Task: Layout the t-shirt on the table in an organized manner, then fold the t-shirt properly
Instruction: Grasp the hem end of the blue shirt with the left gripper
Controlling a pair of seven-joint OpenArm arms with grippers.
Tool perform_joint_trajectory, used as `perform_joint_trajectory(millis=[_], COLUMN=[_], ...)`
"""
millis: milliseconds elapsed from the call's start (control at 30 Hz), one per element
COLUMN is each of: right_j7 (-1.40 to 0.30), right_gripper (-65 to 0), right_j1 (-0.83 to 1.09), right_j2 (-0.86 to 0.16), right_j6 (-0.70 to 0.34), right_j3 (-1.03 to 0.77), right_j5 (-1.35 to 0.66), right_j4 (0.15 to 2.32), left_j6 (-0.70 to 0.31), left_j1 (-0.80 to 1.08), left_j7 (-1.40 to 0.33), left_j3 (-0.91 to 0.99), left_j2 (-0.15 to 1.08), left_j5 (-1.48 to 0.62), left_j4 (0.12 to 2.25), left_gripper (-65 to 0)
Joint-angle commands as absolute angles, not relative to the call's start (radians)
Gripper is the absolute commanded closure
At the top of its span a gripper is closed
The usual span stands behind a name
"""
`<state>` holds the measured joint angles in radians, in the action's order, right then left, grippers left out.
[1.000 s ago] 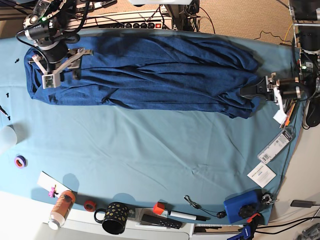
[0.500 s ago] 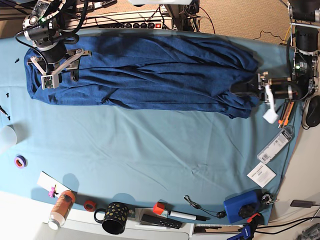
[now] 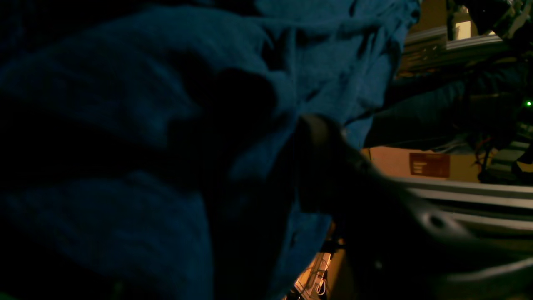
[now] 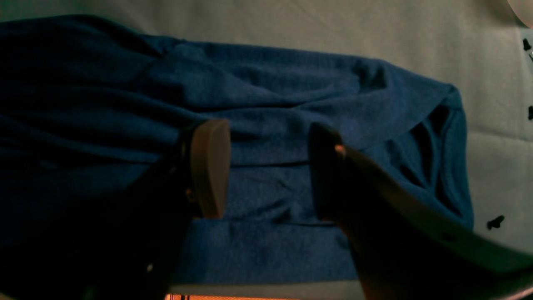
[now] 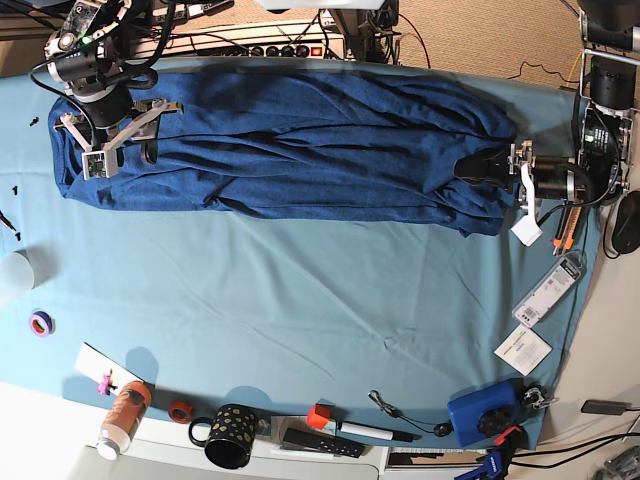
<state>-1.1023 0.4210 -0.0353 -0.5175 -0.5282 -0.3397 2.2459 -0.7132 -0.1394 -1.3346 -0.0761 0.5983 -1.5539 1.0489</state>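
Presently: right end effector [image 5: 110,145] open over the t-shirt [image 5: 300,145]; left end effector [image 5: 490,165] at its opposite end, grip state unclear. T-shirt's long axis follows tabletop [image 5: 300,310] far edge. No legible writing.

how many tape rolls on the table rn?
2. A purple tape roll near the table's left edge; a red tape roll beside the black mug. More may be hidden.

Looks like a robotics lab bench to me. 2 arms are bolted at the far edge of a table [image 5: 300,320] draped in teal cloth, with a power strip [image 5: 260,45] and loose cables behind it, plus tape rolls, a marker and a mug [image 5: 228,436] along the front.
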Motion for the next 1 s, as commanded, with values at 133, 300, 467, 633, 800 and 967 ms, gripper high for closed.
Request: perform_joint_trajectory(millis=[133,300,467,633,800,967], right_j7=[-1.081,-1.08,-1.08,-1.08,-1.08,-1.08], right_gripper=[-30.0,-30.0,-30.0,-30.0,-30.0,-30.0], right_j1=[0.418,0.418,0.418,0.418,0.418,0.418], right_j2=[-0.044,-0.044,-0.044,-0.044,-0.044,-0.044], right_j6=[-0.515,-0.515,-0.515,-0.515,-0.515,-0.515], right_j3=[-0.532,-0.532,-0.532,-0.532,-0.532,-0.532], right_j5=[-0.347,-0.347,-0.347,-0.347,-0.347,-0.347], right_j4=[2.263,2.263,2.263,2.263,2.263,2.263], left_j6=[-0.675,-0.694,-0.693,-0.694,-0.689,-0.674], left_j1=[-0.116,-0.116,-0.116,-0.116,-0.116,-0.117], left_j7=[-1.396,-1.396,-1.396,-1.396,-1.396,-1.396], left_j3=[-0.095,-0.095,-0.095,-0.095,-0.095,-0.095], left_j2=[0.59,0.59,0.59,0.59,0.59,0.59], left_j5=[-1.484,-1.484,-1.484,-1.484,-1.388,-1.319], left_j4=[1.032,1.066,1.12,1.122,1.122,1.122], left_gripper=[-23.2,-23.1,-23.1,-23.1,-23.1,-12.4])
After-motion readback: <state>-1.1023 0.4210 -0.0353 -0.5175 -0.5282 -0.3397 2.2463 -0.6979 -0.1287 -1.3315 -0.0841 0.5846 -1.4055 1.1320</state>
